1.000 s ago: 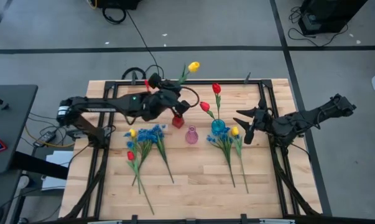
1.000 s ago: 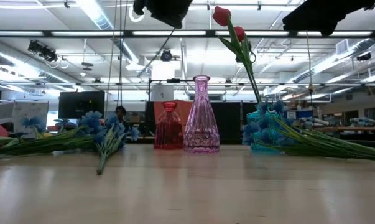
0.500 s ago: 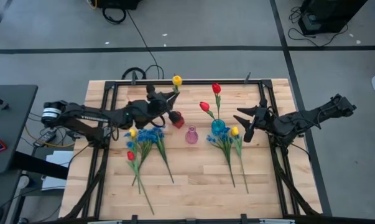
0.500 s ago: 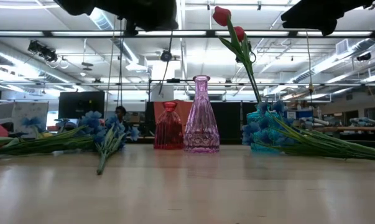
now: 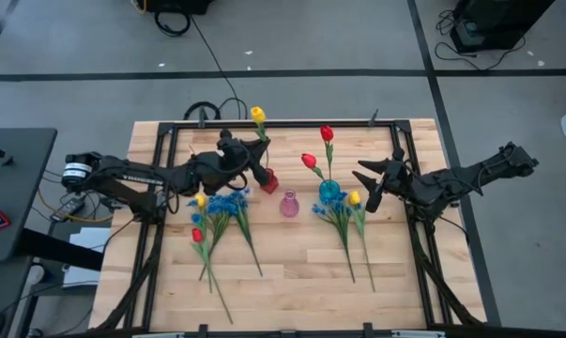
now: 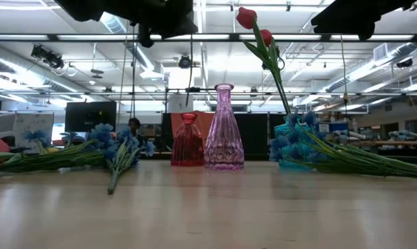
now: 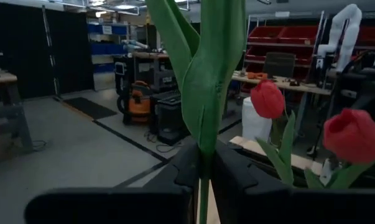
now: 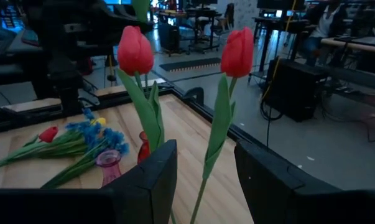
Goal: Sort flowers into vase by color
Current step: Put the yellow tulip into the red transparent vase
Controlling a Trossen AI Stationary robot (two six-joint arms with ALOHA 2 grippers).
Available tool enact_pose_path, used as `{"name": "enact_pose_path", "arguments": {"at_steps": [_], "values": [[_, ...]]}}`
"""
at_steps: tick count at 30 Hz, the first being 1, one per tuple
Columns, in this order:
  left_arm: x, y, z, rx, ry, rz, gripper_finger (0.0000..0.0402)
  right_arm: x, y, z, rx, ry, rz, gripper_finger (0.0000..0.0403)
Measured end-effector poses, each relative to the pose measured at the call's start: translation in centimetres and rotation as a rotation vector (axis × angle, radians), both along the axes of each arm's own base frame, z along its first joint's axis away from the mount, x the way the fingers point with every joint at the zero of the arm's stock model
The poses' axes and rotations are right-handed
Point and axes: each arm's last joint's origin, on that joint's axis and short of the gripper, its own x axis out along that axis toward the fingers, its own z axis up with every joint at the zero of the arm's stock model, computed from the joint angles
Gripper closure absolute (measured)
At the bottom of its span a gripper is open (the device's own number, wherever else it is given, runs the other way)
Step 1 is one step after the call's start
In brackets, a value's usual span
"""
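Observation:
A yellow tulip (image 5: pixel 257 114) stands upright over the red vase (image 5: pixel 268 178), with my left gripper (image 7: pixel 203 165) shut on its green stem. Whether the stem's lower end is inside that vase, I cannot tell. A pink vase (image 5: pixel 289 204) stands beside the red one. The blue vase (image 5: pixel 329 192) holds two red tulips (image 5: pixel 327 133). My right gripper (image 5: pixel 369 194) hangs open just right of the blue vase and touches nothing. In the right wrist view one red tulip's stem (image 8: pixel 213 146) shows between the fingers, farther off. My left gripper pinches the yellow tulip's stem (image 7: pixel 203 186) between its two fingers, just below the leaves. The fingers lie level, come from the table's left and cross the stem. The tulip stands upright, its head above the fingers, held off the table.
Two bunches of flowers lie flat on the wooden table: yellow, blue and red ones at the left (image 5: pixel 217 211), blue ones with a yellow tulip at the right (image 5: pixel 350 221). A dark frame (image 5: pixel 264 125) runs along the table's edges.
My left gripper has sunk and tipped to level, still shut on the stem. The yellow tulip has swung from a slant to upright. Its head has moved left, to above the red vase.

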Motion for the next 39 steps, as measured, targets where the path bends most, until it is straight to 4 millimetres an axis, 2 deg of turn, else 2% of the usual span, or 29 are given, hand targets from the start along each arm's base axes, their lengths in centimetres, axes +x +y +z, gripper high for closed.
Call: {"name": "enact_pose_path", "arguments": {"at_steps": [8, 16, 27, 39], "values": [[-0.7, -0.1, -1.6, -0.028, -0.079, -0.014, 0.0365, 0.0, 0.0, 0.0, -0.002, 0.002, 0.001, 0.0230], [-1.1, -0.1, -3.3, -0.068, -0.062, -0.019, 0.0365, 0.0, 0.0, 0.0, -0.001, 0.002, 0.001, 0.0230], [0.5, 0.4, -6.6, -0.092, -0.001, 0.002, 0.0365, 0.0, 0.0, 0.0, 0.002, 0.000, 0.004, 0.0230], [1.1, 0.9, -8.3, -0.140, 0.028, 0.020, 0.0360, 0.1, 0.1, 0.0, 0.013, 0.004, 0.045, 0.0230]]}}
